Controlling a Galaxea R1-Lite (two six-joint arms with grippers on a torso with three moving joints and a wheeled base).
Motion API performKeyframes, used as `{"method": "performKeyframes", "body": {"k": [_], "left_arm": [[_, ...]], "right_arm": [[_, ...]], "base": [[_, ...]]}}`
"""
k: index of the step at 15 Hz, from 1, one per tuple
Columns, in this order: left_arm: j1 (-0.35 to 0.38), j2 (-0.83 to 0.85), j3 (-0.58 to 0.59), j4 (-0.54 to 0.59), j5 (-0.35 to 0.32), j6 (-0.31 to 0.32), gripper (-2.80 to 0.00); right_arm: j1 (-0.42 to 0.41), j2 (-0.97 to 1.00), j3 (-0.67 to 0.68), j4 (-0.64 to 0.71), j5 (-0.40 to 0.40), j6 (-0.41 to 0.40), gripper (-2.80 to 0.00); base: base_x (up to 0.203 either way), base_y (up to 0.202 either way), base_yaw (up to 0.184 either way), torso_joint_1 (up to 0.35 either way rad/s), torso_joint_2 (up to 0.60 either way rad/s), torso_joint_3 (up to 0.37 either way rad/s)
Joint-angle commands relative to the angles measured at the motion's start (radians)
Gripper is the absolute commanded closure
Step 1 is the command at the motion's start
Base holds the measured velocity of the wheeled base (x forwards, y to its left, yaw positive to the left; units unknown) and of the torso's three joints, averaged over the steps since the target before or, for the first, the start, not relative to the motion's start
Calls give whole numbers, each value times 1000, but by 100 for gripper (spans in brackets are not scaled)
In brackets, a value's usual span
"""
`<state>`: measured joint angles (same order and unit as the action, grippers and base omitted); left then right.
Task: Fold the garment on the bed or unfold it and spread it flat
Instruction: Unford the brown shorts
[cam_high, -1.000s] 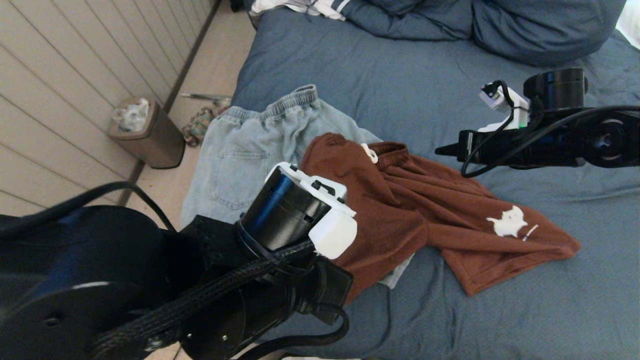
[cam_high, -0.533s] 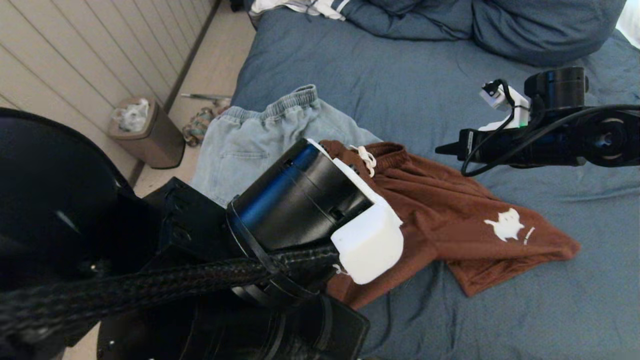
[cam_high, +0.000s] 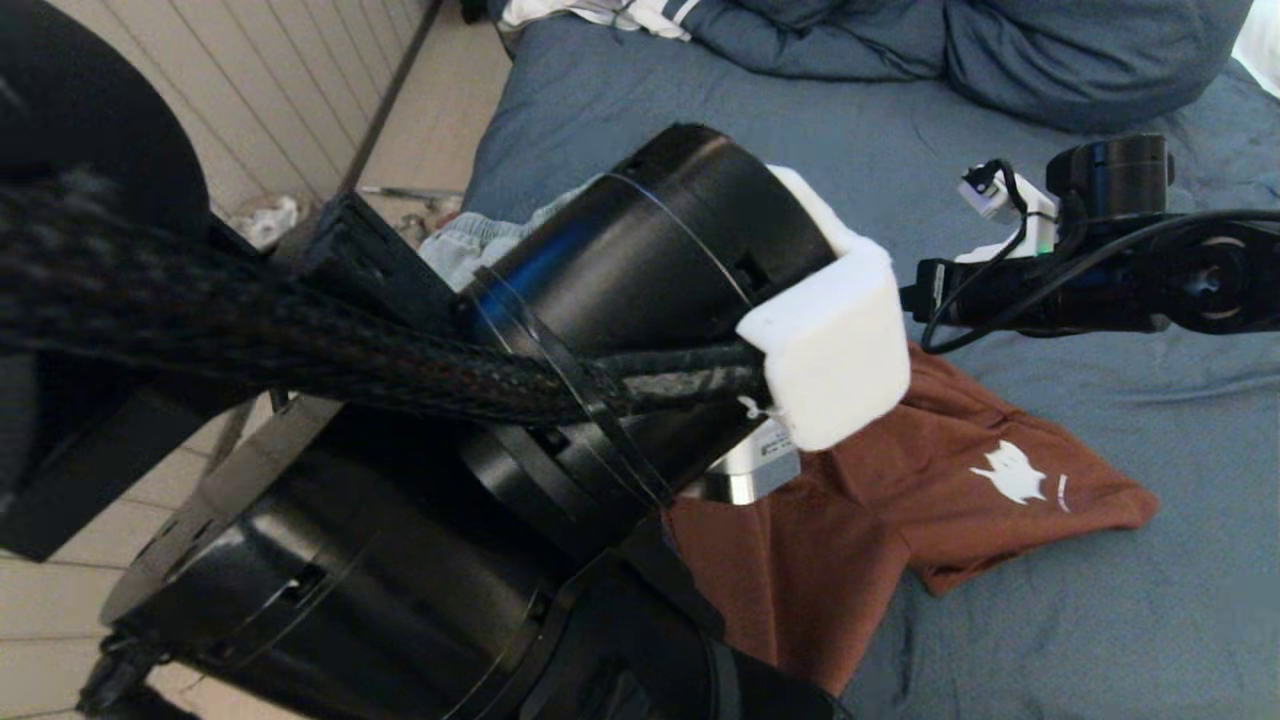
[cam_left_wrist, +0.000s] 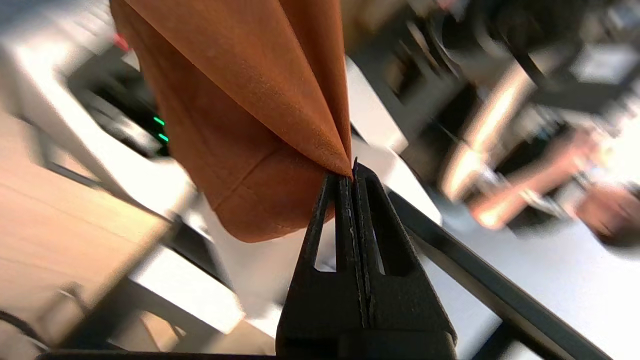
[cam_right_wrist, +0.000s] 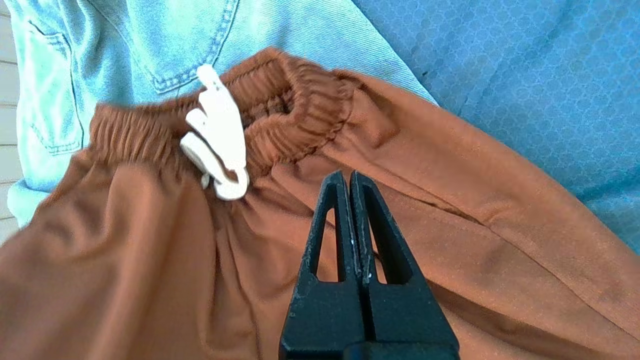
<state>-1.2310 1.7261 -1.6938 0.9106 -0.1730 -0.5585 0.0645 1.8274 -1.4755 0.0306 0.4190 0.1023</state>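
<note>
Raised since a second ago, the left gripper (cam_left_wrist: 350, 172) has its fingers pinching a fold of the rust-brown fabric shorts (cam_left_wrist: 260, 115), lifting that corner. Over the shorts' elastic waistband, the right gripper (cam_right_wrist: 350, 175) hovers, fingers pressed together on nothing. Both shorts and pale denim jeans (cam_right_wrist: 150, 40) lie on the slate-blue bed (cam_high: 760, 110).

slate-blue bed (cam_high: 1100, 620), brown shorts (cam_high: 960, 470), light denim garment (cam_right_wrist: 165, 45), pillows (cam_high: 1050, 50)

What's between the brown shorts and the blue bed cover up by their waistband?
Light blue jeans lie under the brown shorts at the waistband, on the bed cover; the right wrist view shows it.
</note>
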Motion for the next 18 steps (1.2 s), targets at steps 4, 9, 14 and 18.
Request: {"method": "performKeyframes", "body": {"k": [4,9,14,18], "left_arm": [[-51,27,8,65,-114,-18,0],[-73,29,43,114,-171,-16,0],[-111,103,86,100,-239,-3,0],[-122,98,92,85,-223,-1,-280]], "right_arm": [[0,6,-2,-1,3,0,0],[1,9,0,0,3,0,0],[1,10,-2,0,1,0,0],[1,15,-2,-1,1,0,0]], "base": [[0,0,0,0,0,0],[0,0,0,0,0,0],[0,0,0,0,0,0],[0,0,0,0,0,0]]}}
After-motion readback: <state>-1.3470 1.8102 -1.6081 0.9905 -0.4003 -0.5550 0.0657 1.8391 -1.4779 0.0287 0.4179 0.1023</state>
